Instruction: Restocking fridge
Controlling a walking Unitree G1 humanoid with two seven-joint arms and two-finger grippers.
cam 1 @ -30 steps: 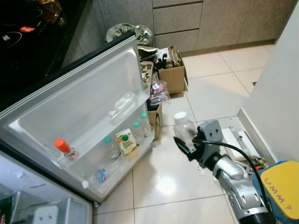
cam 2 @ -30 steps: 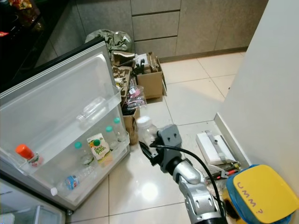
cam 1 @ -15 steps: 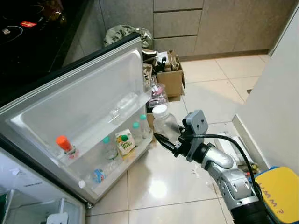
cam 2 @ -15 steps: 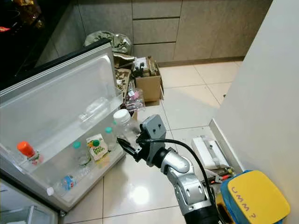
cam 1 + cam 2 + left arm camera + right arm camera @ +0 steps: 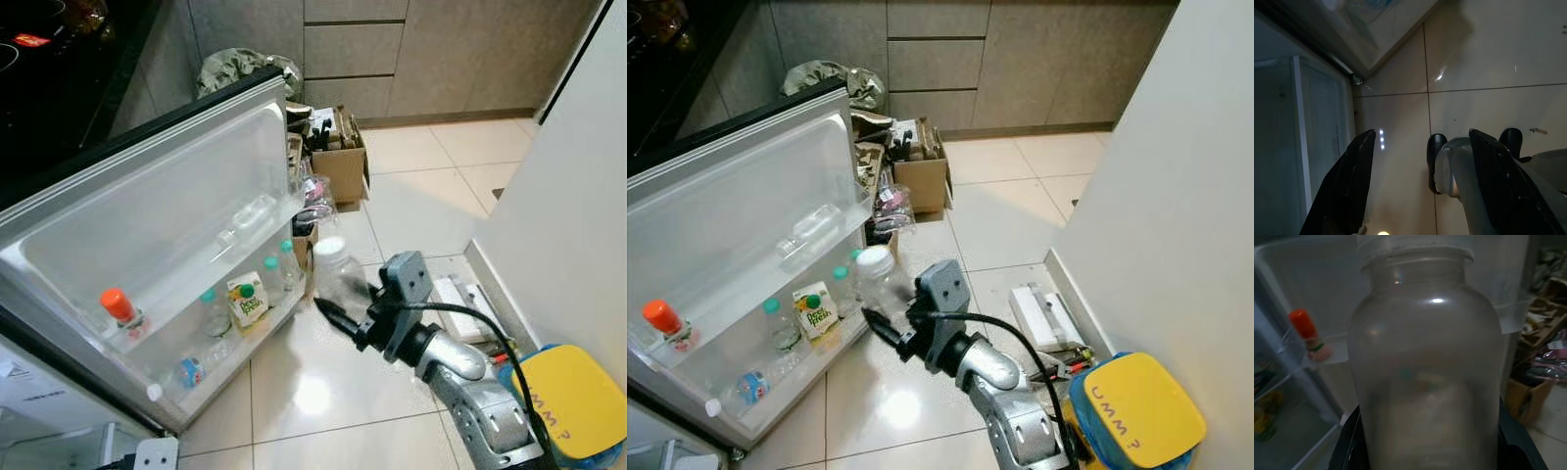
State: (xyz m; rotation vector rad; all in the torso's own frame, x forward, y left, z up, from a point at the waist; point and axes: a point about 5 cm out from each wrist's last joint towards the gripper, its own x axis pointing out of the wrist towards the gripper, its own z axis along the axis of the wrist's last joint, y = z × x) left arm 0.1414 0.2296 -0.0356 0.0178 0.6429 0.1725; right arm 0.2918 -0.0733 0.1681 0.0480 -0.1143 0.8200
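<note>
A: Where is the jar (image 5: pixel 338 269) at this moment?

B: The right end effector (image 5: pixel 345 306) grips it, the two black fingers closed on its lower part. The jar stands upright above the tiled floor (image 5: pixel 431 186), just beside the outer edge of the open fridge door (image 5: pixel 167 211). It is clear plastic with a white lid.

A: What differs from one second ago?

B: At that time the jar was well to the right of the door, over the floor tiles. Half a second ago it came near to the door edge, and now it is close to the lower door shelf (image 5: pixel 220 338). The whole picture also shifted, so the camera moved too.

A: What is on that shelf?

B: A small juice carton (image 5: pixel 244 300), some bottles with green caps (image 5: pixel 210 311), and one bottle lying flat (image 5: pixel 186 370). A bottle with an orange cap (image 5: pixel 118 307) stands further left in the door.

A: And the left end effector (image 5: pixel 1418 161)?

B: In the left wrist view its fingers are spread apart and hold nothing, over the floor near the bottom corner of the fridge.

A: Other things around?

B: Cardboard boxes (image 5: pixel 343 162) with clutter stand behind the door, and a yellow lid (image 5: pixel 573 397) with writing is at the robot's right.
</note>
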